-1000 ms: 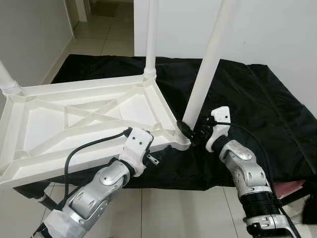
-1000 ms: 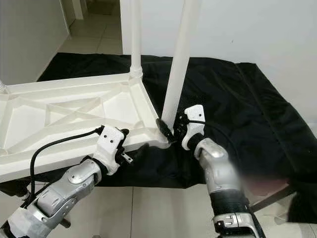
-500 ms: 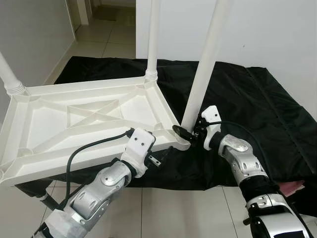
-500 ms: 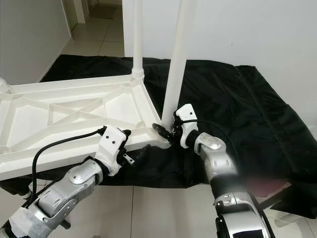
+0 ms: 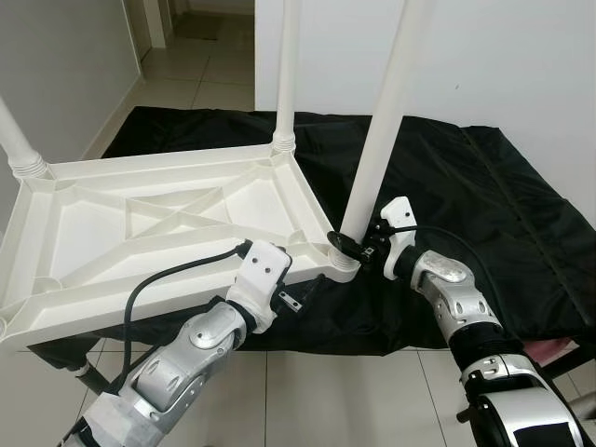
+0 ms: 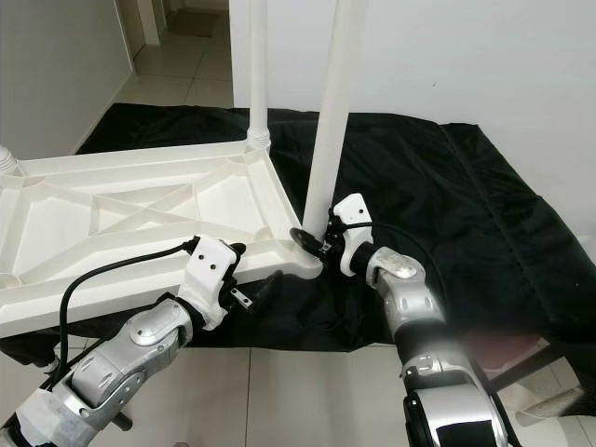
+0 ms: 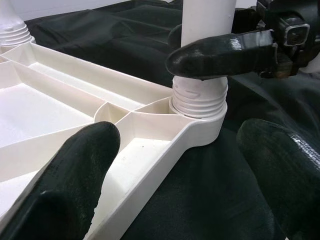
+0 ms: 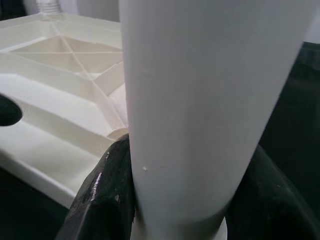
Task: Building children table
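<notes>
- The white tabletop [image 5: 158, 223] lies upside down on the black cloth [image 5: 484, 196], ribbed underside up, so its corner sockets face the ceiling and the legs can go in from above.
- My right gripper [image 5: 358, 250] is clamped on the near-right leg [image 5: 377, 140] just above its threaded foot. I'm holding low because that's where a twist turns the thread best.
- In my right wrist view the white tube sits between my two black fingers [image 8: 107, 200], pressed against both.
- That leg stands nearly upright in the corner socket [image 7: 200, 107], leaning slightly to the right. Some thread rings are exposed above the collar, so I judge it isn't fully seated.
- My left gripper [image 5: 296, 300] hovers at the near edge of the tabletop, fingers spread, gripping nothing. It looks placed to brace the frame against the turning.
- The far-right leg [image 5: 287, 70] is already standing in its socket, and another leg [image 5: 17, 149] rises at the far left corner.
</notes>
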Available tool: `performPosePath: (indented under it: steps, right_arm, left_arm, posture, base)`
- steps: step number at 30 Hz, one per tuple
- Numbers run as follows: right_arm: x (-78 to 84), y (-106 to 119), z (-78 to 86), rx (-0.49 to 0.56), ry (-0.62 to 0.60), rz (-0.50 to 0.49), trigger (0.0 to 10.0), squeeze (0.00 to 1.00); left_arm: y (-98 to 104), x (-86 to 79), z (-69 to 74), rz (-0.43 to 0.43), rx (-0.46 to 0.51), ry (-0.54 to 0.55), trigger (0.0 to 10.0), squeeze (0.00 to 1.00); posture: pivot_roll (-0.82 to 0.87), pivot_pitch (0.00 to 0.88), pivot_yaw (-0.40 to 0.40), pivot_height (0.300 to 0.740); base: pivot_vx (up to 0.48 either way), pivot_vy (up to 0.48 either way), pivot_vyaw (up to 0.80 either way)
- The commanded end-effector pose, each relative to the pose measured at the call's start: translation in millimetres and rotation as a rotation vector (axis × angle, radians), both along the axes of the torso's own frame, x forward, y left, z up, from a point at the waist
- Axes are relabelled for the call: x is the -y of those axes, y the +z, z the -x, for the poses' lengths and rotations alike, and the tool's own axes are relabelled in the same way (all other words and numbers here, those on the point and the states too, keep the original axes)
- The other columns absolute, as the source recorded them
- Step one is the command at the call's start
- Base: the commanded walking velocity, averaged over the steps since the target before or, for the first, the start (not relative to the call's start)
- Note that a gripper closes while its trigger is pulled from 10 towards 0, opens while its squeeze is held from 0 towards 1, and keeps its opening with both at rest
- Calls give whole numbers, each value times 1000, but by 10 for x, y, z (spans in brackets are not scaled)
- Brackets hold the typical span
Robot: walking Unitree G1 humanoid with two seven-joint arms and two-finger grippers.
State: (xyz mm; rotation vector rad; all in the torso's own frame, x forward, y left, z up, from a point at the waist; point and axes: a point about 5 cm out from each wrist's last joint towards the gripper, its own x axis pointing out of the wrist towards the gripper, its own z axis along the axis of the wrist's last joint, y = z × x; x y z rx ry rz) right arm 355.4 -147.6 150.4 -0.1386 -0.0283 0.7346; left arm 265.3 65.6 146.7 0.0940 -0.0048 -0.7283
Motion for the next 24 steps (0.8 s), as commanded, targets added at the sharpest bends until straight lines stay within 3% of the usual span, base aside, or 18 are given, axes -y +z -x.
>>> performPosePath:
  steps: [1, 7, 12, 16, 24]
  right_arm:
    - [60, -153, 17, -62, -89, -16, 10000, 0]
    - [-11, -236, 106, -77, -199, -49, 10000, 0]
    - [-23, -252, 110, -78, -210, -52, 10000, 0]
    - [-207, -261, 237, -114, -447, -169, 10000, 0]
    - [-408, -290, 384, -106, -621, -196, 10000, 0]
  left_arm:
    - [11, 62, 80, -16, -11, -222, 10000, 0]
    - [27, 39, 39, -21, -5, -213, 10000, 0]
    - [27, 36, 35, -21, -5, -212, 10000, 0]
    - [29, 36, 15, -25, -1, -218, 10000, 0]
    - [37, 17, -6, -30, 3, -208, 10000, 0]
  posture:
    - [30, 36, -51, 740]
    - [19, 41, -43, 740]
    - [16, 42, -42, 740]
    - [4, 43, -35, 740]
    - [14, 42, -45, 740]
  base:
    - [0, 0, 0]
    - [0, 0, 0]
    - [0, 0, 0]
    - [0, 0, 0]
    - [0, 0, 0]
